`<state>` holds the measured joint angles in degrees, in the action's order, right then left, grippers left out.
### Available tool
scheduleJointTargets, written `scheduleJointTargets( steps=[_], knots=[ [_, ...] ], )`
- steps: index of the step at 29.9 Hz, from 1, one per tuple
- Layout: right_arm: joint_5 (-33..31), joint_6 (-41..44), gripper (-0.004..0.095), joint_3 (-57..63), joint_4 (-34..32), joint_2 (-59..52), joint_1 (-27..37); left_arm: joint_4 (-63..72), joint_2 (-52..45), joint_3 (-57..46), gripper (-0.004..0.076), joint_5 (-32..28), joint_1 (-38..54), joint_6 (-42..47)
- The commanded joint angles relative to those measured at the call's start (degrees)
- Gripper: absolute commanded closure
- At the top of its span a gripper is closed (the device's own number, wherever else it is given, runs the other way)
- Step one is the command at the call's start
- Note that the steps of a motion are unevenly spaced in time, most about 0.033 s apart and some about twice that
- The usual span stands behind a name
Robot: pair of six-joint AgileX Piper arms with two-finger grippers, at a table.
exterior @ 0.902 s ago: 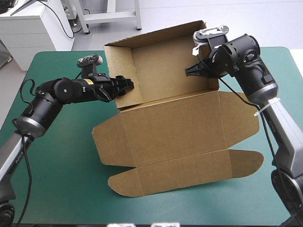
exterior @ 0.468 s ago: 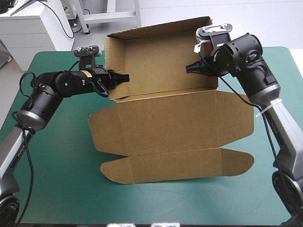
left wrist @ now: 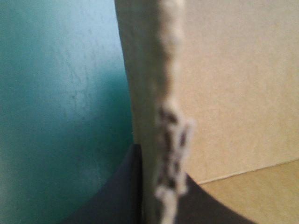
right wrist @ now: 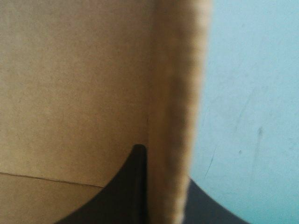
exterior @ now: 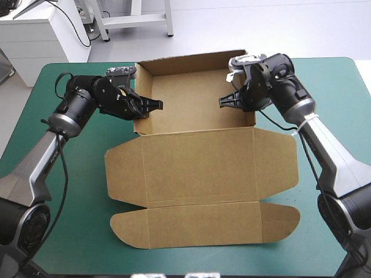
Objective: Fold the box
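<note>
The table [exterior: 69,220], teal-green on top, is taken up largely by the box [exterior: 200,168], which is held up above mid-table and is judged approx. half formed. At the box's far end a tray has been raised: the back wall [exterior: 191,66] and both side walls are stood up round the tray floor [exterior: 191,104], though it cannot be told whether they are tucked & locked or merely held up. At the box's near end nothing is folded: the lid panel [exterior: 200,165] is flat, w/ its two side flaps spread out and the long tuck flap [exterior: 203,223] flat beyond it, at the box's nearest edge. So, as judged, the side walls are left to be secured, and the lid parts are not yet handled. Both arms are reached in toward the tray from opposite sides of the box, w/ forearms roughly level and wrists turned inward. The left pincer [exterior: 152,105] is clamped on the box's left side wall [exterior: 143,87], toward that wall's lid-side end; the right pincer [exterior: 225,102] is likewise set on the right side wall [exterior: 250,119]. In each wrist view the wall's cut edge is seen running up btwn the black fingers, one finger inside the tray, the other outside over the table. The fingers are all but closed on the board, i.e. the box is gripped by both pincers.
</note>
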<state>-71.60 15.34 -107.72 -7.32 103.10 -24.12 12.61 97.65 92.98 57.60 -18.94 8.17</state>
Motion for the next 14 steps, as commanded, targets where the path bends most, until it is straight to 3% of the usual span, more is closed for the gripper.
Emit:
scheduleJointTargets(
  steps=[1, 8, 14],
  knots=[
    [0.2, -1.8, 0.0924, 3.8, 2.2, -1.9, 0.2, 2.9, -0.7, 2.2, 0.0731, 1.1, -0.4, -1.3],
    [0.3, -2.1, 0.0929, 10.4, 2.4, -1.2, 0.3, 1.1, 2.4, 2.2, 0.0731, 5.3, -0.4, -1.3],
    [0.3, -4.2, 0.0929, 11.5, 9.5, 0.3, 3.2, -0.4, 4.3, 2.2, 0.0731, 6.7, -0.9, -1.3]
  ],
)
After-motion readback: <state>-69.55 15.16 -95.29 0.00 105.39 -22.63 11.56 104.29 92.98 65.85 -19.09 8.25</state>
